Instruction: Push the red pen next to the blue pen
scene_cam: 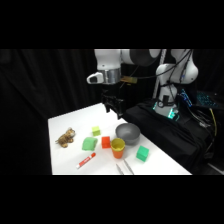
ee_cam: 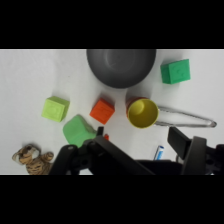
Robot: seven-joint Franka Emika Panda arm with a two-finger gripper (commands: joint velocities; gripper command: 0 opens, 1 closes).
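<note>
My claw point(scene_cam: 114, 107) hangs above the bowl point(scene_cam: 128, 133), jaws apart, holding nothing. Red pen point(scene_cam: 86, 160) untouched; next I descend left of the bowl behind it.

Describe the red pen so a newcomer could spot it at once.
Start at the grey bowl on the white table, then move to the table's near edge. The red pen lies there alone: a short, chunky red marker with a white section, unlike the blocks.
</note>
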